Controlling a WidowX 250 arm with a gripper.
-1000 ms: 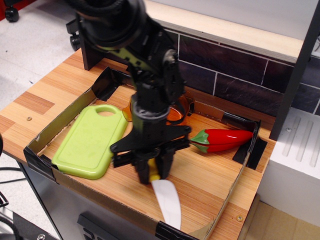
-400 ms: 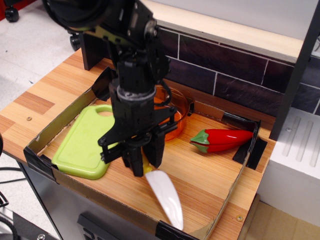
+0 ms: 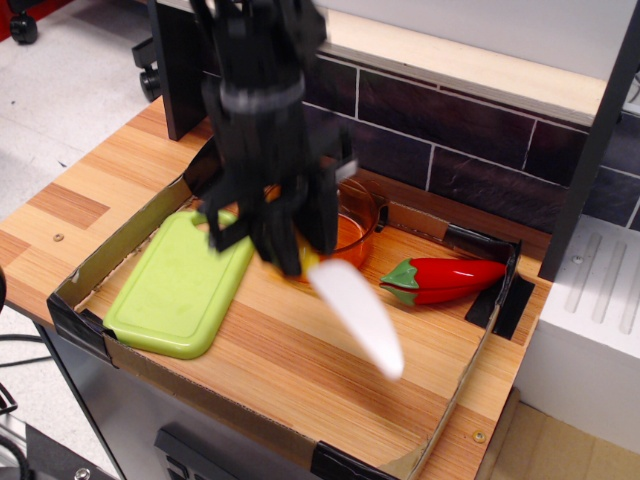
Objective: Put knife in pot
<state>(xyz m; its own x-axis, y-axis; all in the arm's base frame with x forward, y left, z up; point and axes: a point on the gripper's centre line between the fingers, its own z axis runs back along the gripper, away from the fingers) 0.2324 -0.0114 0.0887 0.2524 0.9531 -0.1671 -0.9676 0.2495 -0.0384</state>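
Lifted higher now, pincer point(image 3: 300, 255) clamps the knife point(image 3: 355, 313) above wooden counter point(image 3: 300, 370), tiled wall point(image 3: 450, 150) behind.

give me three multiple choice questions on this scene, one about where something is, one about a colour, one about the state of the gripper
1. Where is the red toy chili pepper?
A. inside the transparent orange plastic pot
B. on the wooden tray floor, right of the pot
C. on the lime-green cutting board

2. What colour is the toy knife's blade?
A. white
B. black
C. red

3. What is the black gripper doing?
A. open and empty
B. shut on the chili
C. shut on the knife, held off the floor

Answers:
1 B: the chili lies on bare wood beside the pot, away from the cutting board.
2 A: the knife shows a white blade below a yellow handle.
3 C: the fingers pinch the yellow handle, the blade hanging in the air.
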